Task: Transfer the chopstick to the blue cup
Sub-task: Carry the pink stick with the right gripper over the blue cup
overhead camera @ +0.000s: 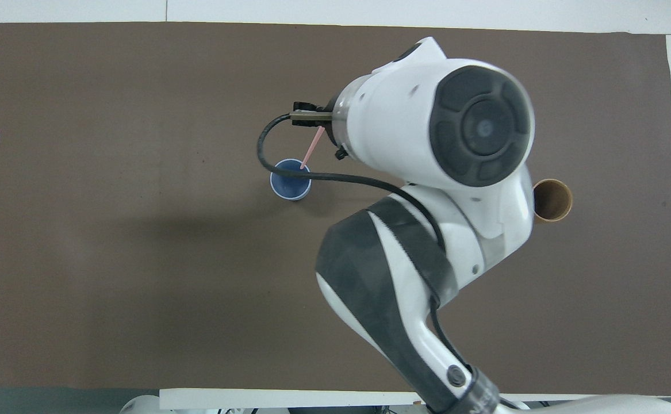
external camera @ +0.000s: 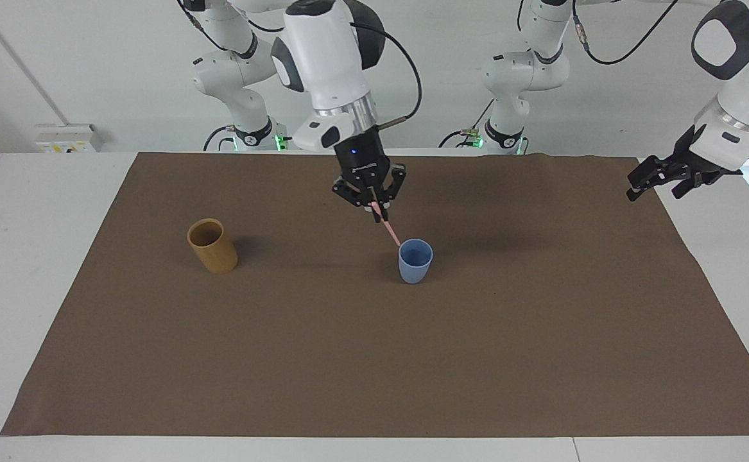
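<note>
The blue cup [external camera: 415, 262] stands upright near the middle of the brown mat; it also shows in the overhead view [overhead camera: 289, 185]. My right gripper [external camera: 375, 209] is shut on a pale-pink chopstick [external camera: 391, 232] and holds it slanted above the cup. The stick's lower tip is at the cup's rim. In the overhead view the chopstick [overhead camera: 311, 148] points down into the cup's mouth, and the arm hides most of the gripper. My left gripper [external camera: 653, 181] waits in the air over the mat's edge at the left arm's end.
A tan cylindrical cup [external camera: 212, 246] stands upright toward the right arm's end of the table and looks empty; the arm partly covers it in the overhead view [overhead camera: 553, 200]. The brown mat [external camera: 374, 359] covers most of the white table.
</note>
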Robot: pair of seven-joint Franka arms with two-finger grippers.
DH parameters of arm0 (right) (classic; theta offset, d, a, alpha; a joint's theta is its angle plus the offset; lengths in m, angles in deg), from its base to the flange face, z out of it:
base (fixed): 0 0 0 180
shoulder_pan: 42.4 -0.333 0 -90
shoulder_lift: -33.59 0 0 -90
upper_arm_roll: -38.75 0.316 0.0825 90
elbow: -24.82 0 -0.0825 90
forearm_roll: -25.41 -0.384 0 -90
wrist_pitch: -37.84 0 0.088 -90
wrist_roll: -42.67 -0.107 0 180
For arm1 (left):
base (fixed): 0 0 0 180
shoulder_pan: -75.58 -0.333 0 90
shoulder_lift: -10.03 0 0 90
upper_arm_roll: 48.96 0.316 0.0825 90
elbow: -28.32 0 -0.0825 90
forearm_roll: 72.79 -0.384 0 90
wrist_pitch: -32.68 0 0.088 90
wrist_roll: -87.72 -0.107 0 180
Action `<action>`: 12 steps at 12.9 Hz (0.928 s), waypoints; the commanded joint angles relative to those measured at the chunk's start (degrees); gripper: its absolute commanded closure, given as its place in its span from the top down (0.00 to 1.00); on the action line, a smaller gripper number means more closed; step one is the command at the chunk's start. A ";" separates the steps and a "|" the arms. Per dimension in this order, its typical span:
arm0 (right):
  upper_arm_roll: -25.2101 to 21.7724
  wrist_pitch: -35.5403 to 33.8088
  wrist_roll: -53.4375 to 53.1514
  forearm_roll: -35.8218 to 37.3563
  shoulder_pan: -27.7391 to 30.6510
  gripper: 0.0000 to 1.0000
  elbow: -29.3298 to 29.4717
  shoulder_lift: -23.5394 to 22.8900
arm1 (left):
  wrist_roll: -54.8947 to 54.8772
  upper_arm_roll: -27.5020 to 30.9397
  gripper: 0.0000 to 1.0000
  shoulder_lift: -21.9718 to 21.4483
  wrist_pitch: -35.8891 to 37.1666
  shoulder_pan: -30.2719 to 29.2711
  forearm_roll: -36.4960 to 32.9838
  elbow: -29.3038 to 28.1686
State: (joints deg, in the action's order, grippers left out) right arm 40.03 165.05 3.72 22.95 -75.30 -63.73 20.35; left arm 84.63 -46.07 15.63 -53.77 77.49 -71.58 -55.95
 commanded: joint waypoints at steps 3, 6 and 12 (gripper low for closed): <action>-0.23 0.94 -1.83 1.94 -0.41 0.00 -1.71 -0.91 | -0.17 0.10 1.00 -1.39 0.57 -0.24 0.73 -1.42; -0.14 1.82 -0.34 1.85 -0.41 0.00 -5.39 0.58 | -0.17 0.10 1.00 -1.39 0.48 -0.24 0.73 -1.42; 0.12 3.30 -0.42 1.33 -0.76 0.11 -8.21 1.73 | -0.17 0.10 1.00 -1.39 0.48 -0.24 0.73 -1.42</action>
State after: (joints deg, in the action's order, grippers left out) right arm 39.74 166.44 2.36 24.46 -76.46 -69.42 20.39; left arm 84.63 -46.07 15.63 -53.74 77.49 -71.58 -55.95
